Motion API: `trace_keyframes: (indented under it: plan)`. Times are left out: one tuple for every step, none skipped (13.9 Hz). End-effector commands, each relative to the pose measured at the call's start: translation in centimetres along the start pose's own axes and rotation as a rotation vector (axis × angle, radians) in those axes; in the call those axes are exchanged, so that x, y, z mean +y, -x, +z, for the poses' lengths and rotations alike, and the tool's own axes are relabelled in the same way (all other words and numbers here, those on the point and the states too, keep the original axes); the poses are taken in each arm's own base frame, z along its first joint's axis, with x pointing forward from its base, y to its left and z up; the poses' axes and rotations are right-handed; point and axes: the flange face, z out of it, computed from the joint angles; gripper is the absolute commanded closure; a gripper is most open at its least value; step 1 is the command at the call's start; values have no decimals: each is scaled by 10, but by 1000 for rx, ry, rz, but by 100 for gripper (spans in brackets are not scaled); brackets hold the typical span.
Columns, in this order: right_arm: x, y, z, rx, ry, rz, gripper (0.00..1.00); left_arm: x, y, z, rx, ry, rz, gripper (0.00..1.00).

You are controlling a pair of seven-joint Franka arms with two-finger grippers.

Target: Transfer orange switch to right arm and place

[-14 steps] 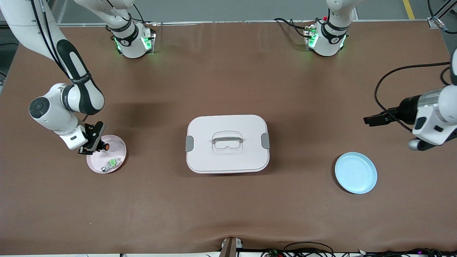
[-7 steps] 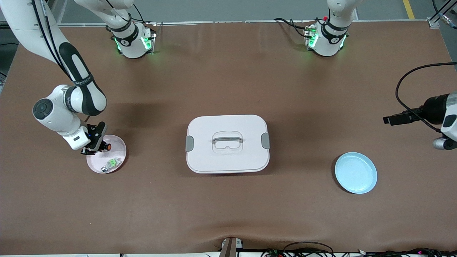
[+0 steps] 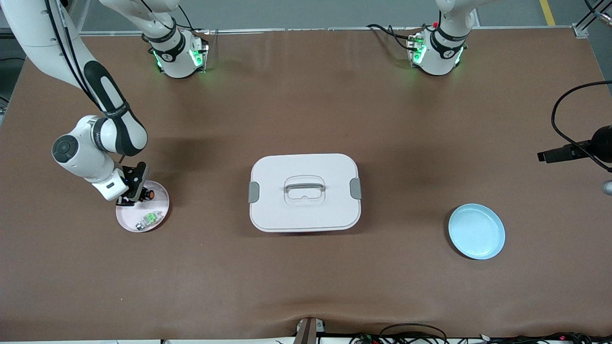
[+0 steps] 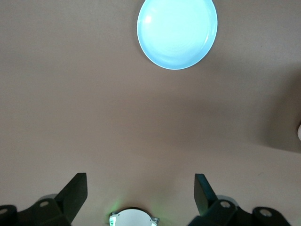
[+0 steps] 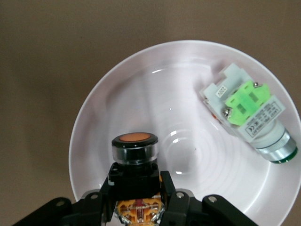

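- The right claw (image 5: 139, 203) grips the orange switch (image 5: 134, 157) just over the pink plate (image 3: 160, 210), beside the green-and-silver part (image 5: 247, 117).
- It should lower gently, release only once seated.
- The left claw (image 4: 140, 195), wide open, waits over bare surface (image 3: 306, 286) near the blue plate (image 4: 177, 32).

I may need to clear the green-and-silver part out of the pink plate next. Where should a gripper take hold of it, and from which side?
Judging by its pose, grip the green-and-silver part from above, across its white blocky middle. It lies on its side in the pink plate, apart from the orange switch in the right gripper; the flat flanks look easier to pinch than the rounded silver end.
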Motion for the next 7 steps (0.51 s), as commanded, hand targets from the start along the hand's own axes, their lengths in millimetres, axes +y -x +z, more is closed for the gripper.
trace_keyframes:
  plan:
    - [-4, 2, 1, 16, -5, 16, 85, 5, 36, -17, 15, 14, 11, 0]
    - [-4, 4, 1, 26, -14, 40, 1, 9, 48, -19, 19, 12, 18, 0]
    - [-4, 3, 0, 36, -29, 56, 0, 10, 58, -22, 21, 14, 25, 0]
    - [-1, 3, -3, 40, -27, 59, 0, 9, 68, -24, 29, 22, 26, 0]
    - [1, 0, -5, 42, -30, 54, 0, 9, 80, -28, 42, 46, 30, 0]
    - [5, -1, -10, 46, -38, 54, 0, 9, 93, -36, 67, 63, 37, 0]
    - [10, -3, -14, 50, -50, 55, 0, 14, 105, -42, 86, 63, 49, 0]
